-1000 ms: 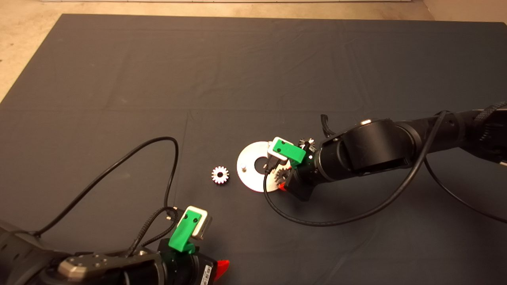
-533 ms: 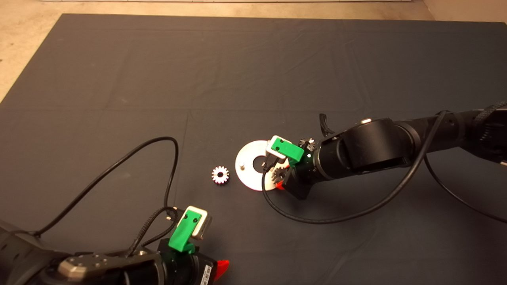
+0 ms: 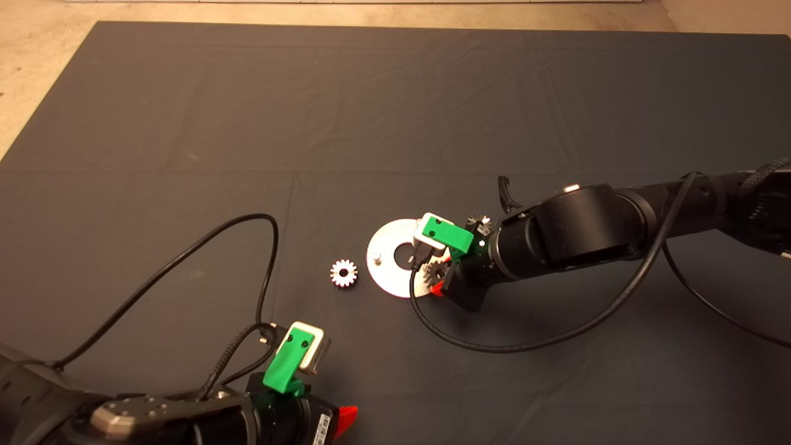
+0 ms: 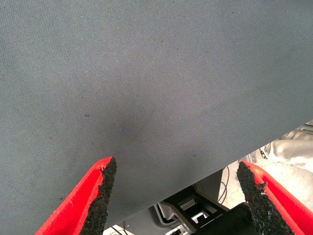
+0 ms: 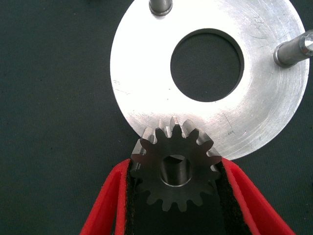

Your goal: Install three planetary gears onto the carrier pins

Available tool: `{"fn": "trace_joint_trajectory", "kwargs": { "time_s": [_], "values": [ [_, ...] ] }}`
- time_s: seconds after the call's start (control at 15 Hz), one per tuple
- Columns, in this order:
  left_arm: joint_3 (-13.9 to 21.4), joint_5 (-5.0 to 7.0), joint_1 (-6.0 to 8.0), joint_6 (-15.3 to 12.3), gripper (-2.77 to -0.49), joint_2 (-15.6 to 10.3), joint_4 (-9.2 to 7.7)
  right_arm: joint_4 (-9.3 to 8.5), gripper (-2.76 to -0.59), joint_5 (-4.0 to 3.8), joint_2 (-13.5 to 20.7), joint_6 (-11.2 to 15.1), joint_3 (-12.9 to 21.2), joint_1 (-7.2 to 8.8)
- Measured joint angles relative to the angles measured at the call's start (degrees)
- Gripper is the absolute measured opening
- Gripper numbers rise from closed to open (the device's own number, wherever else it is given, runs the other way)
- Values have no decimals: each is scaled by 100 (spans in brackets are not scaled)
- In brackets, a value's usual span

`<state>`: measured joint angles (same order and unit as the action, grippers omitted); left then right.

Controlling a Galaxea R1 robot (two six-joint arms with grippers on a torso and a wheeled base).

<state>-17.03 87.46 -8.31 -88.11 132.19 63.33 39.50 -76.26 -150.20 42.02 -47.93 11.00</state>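
Observation:
A shiny round disc (image 5: pixel 146 73) with a large central hole lies on the mat and carries carrier pins, two of them visible in the right wrist view (image 5: pixel 161 6) (image 5: pixel 293 51). My right gripper (image 5: pixel 174 171) is shut on a planetary gear (image 5: pixel 173 147), held flat over the disc's near rim. From above, that gripper (image 3: pixel 436 279) sits at the disc's (image 3: pixel 386 259) right edge. A second gear (image 3: pixel 343 272) lies on the mat left of the disc. A third gear (image 3: pixel 477 224) peeks out behind the right wrist. My left gripper (image 4: pixel 178 196) is parked open at the lower left.
A black cable (image 3: pixel 494 346) hangs in a loop from the right arm, and another cable (image 3: pixel 204 247) arcs above the left arm. The mat's near edge (image 4: pixel 205 176) and floor beyond it show in the left wrist view.
The right gripper, with its gear, has edged slightly left, and the disc with it. The left arm has not moved.

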Motion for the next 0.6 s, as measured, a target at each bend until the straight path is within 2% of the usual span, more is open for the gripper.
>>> {"fn": "trace_joint_trajectory", "kwargs": {
  "time_s": [0.2, 0.27, 0.6],
  "values": [
    [0, 2, 0, -1, -151, -1, -2, -33, -242, 27, -32, -179, -158, -2],
    [0, 0, 0, -2, -151, 0, -1, -55, -242, 5, -49, -252, -216, -26],
    [0, 2, 2, -12, -151, 0, -2, -312, -242, 27, -62, -631, -335, 16]
  ]
}}
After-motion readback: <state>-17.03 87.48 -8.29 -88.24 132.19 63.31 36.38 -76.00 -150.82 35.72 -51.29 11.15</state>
